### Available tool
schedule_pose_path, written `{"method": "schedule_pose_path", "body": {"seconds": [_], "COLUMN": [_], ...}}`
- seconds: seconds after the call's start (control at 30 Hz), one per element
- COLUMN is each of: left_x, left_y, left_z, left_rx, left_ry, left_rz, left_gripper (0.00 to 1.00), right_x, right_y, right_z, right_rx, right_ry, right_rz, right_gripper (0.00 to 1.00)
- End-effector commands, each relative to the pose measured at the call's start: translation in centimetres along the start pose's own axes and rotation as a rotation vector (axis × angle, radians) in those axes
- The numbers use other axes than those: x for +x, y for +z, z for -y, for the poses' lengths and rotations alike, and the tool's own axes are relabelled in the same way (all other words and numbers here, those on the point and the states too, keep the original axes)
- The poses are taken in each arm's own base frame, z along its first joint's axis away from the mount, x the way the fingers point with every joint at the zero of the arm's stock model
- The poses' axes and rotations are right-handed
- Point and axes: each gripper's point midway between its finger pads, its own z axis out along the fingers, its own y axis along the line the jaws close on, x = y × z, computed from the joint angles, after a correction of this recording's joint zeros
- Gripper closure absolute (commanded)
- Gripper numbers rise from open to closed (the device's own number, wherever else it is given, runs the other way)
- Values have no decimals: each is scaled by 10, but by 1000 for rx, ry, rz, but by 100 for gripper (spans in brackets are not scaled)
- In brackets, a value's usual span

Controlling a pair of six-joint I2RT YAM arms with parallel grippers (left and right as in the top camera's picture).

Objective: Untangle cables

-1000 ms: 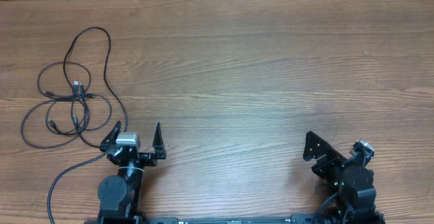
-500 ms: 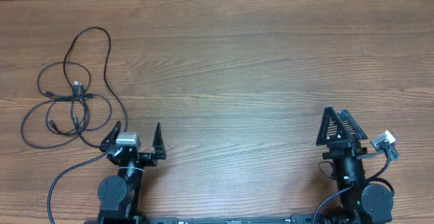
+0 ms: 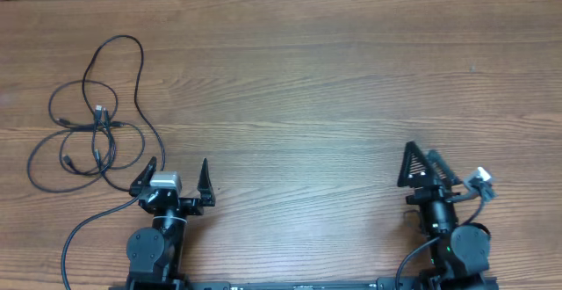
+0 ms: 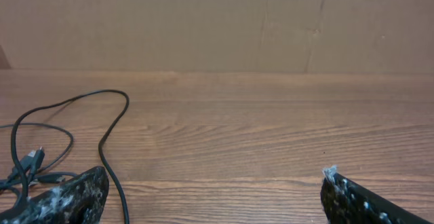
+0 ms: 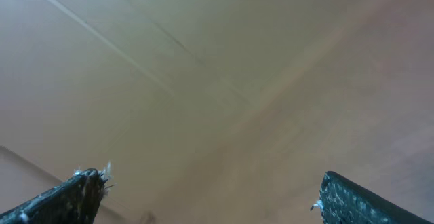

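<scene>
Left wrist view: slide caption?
Open left gripper over the wooden table, tangled black cables beside one finger, cardboard wall behind.

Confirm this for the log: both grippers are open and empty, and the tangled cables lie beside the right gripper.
One detail is wrong. The cables lie beside the left gripper, not the right gripper, which has only bare wood around it. The overhead view shows this. The rest stands: both grippers are open and empty.

No readable text, label, brand, number or sign shows in any view.
</scene>
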Motion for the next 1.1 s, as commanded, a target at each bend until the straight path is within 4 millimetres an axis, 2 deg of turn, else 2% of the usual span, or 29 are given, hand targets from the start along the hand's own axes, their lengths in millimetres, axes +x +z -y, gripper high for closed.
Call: {"method": "schedule_pose_path", "body": {"seconds": [0.0, 0.47, 0.53, 0.57, 0.77, 0.9, 1.07], "left_x": [-1, -1, -1, -1, -1, -1, -1], "left_y": [0, 0, 0, 0, 0, 0, 0], "left_z": [3, 3, 3, 3, 3, 3, 3], "left_rx": [15, 15, 15, 15, 15, 14, 15], "left_ry": [19, 19, 19, 19, 19, 19, 20], "left_rz": [9, 9, 8, 8, 8, 8, 8], "left_gripper": [0, 0, 1, 0, 1, 0, 0], "right_x": [2, 2, 1, 1, 2, 2, 5], "right_y": [0, 0, 0, 0, 0, 0, 0], "right_z": [1, 1, 3, 2, 3, 3, 1], "right_rx": [-4, -3, 4, 4, 3, 4, -14], "right_ry": [-15, -28, -127, -308, -777, -900, -894], "right_rz": [-2, -2, 6, 5, 0, 0, -11], "right_gripper": [0, 0, 0, 0, 0, 0, 0]}}
